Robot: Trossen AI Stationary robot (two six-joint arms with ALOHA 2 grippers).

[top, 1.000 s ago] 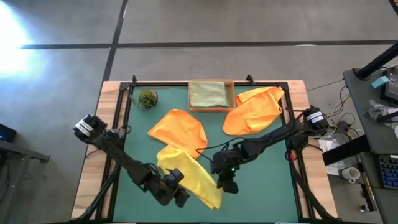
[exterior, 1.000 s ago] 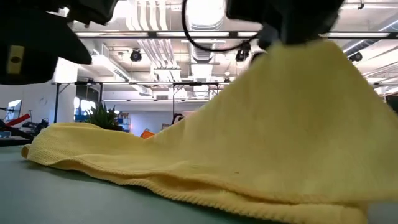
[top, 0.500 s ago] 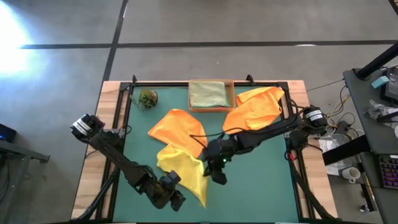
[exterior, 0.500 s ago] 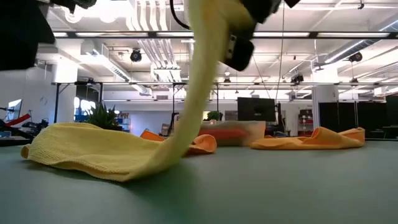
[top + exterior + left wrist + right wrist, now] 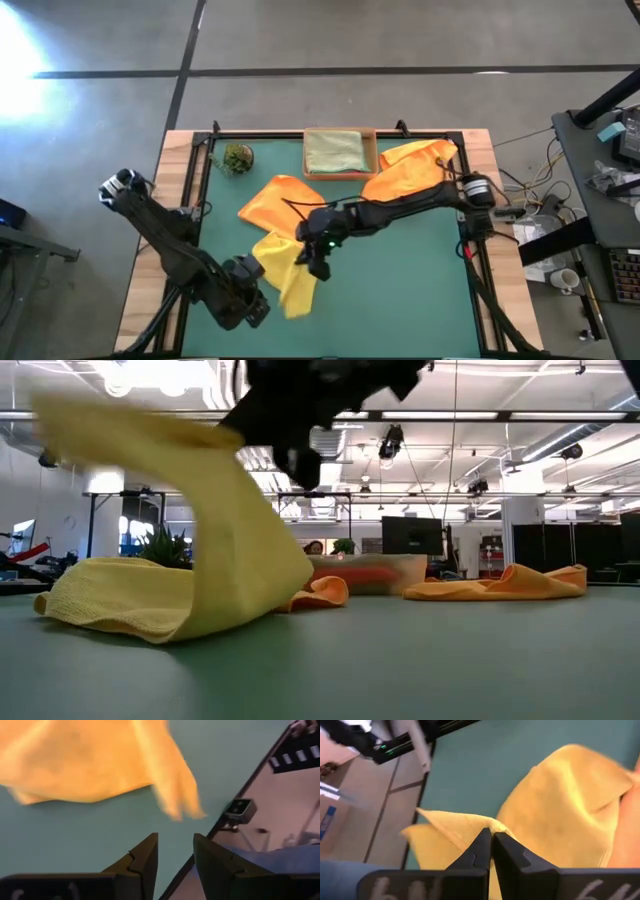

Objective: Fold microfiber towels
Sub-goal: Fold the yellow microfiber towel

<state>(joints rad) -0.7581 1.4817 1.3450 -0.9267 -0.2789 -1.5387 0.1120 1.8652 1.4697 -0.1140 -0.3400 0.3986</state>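
At the worktop's near left, our left pincer (image 5: 252, 305) has let go and backed off, fingers half apart and empty. Our right pincer (image 5: 316, 262), clamped shut on a corner of the yellow towel (image 5: 283, 278), has swept that corner leftward over the rest of the cloth, but the fold still stands open in a tall arch. Two orange towels (image 5: 288, 205) and a sage one in the cardboard tray (image 5: 372, 150) wait on the green mat (image 5: 400, 290). Beyond lies a lit open hall.
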